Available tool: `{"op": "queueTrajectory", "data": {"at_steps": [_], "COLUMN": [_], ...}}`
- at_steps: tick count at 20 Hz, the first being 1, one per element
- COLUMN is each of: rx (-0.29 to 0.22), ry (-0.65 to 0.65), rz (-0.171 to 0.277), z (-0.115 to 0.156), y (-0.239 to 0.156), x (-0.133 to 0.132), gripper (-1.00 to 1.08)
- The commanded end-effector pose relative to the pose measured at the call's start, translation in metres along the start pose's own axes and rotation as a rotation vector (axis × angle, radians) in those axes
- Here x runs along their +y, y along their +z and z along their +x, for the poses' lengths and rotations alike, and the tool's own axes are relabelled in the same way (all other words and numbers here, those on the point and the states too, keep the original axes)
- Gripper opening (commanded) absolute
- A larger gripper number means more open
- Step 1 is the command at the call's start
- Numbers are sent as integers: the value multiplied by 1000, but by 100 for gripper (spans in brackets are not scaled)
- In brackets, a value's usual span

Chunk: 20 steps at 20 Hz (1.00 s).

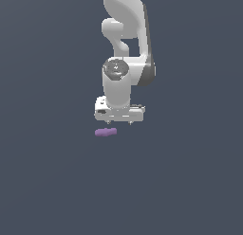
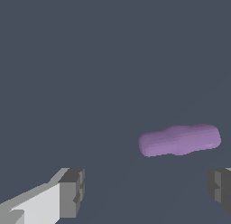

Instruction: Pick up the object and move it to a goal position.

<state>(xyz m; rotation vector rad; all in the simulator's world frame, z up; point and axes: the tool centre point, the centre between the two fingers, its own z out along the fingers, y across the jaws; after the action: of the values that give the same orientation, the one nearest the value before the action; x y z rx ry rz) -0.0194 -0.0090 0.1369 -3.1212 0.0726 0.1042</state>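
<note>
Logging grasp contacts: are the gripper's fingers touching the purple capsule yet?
Apart. The wrist view shows the purple capsule lying clear of both fingers, with bare floor between them; the gripper is open.

white gripper [image 1: 119,122] just above purple object [image 1: 105,132], apart

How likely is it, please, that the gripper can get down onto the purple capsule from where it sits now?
Probably yes. The gripper is open and nothing lies between it and the purple capsule. The capsule sits off-centre between the fingers, so a small sideways shift seems needed first.
</note>
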Motion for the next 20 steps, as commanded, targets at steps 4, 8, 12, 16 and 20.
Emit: {"op": "queueTrajectory", "data": {"at_steps": [4, 8, 12, 16, 20], "rx": [2, 12, 17, 16, 17], "ry": [-7, -33, -46, -39, -11], "rz": [-3, -13, -18, -17, -15], "z": [0, 1, 1, 1, 1], "y": [-1, -7, -10, -9, -7], "x": [1, 6, 8, 8, 9], "gripper": [100, 100, 100, 100, 100]}}
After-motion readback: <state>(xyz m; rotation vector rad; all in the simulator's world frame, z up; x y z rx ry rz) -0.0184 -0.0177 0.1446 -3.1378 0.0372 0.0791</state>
